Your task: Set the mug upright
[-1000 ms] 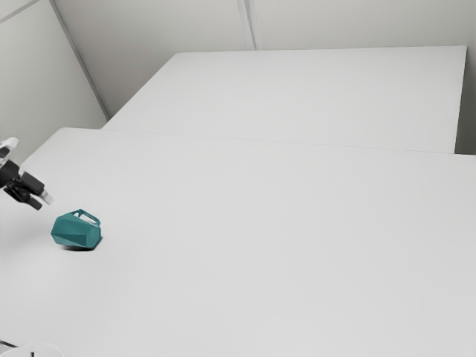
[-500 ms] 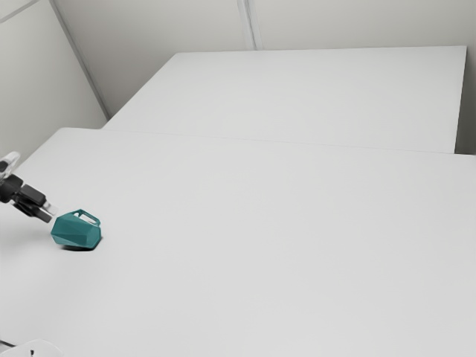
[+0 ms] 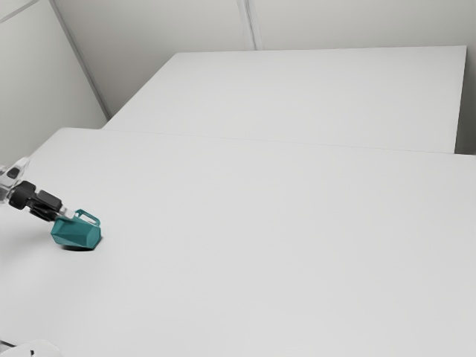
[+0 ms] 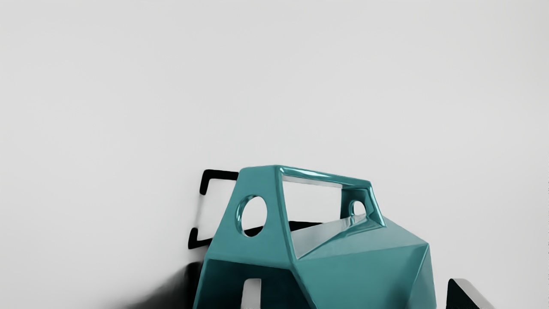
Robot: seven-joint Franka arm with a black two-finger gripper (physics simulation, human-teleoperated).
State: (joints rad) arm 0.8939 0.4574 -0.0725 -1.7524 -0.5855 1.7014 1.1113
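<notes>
The mug (image 3: 76, 233) lies on its side on the table (image 3: 260, 245), toward the exterior view's left, with its handle (image 4: 324, 175) uppermost; the required upright position is not met. The body rests on its flank, which leaves the handle raised clear of the tabletop. The gripper (image 4: 359, 295) is at the mug, in a released state: its fingers (image 4: 252, 296) stand wide apart. One is at the dark recess, apparently the mouth; the other is beyond the opposite end of the body, with a gap between it and the mug. This placement probably serves to span the body for a grip. Whether the first finger is inside the recess or in front of it cannot be determined. Closure on both sides should precede any tilting, since one-sided contact could push or roll the angular body instead of raising it.
</notes>
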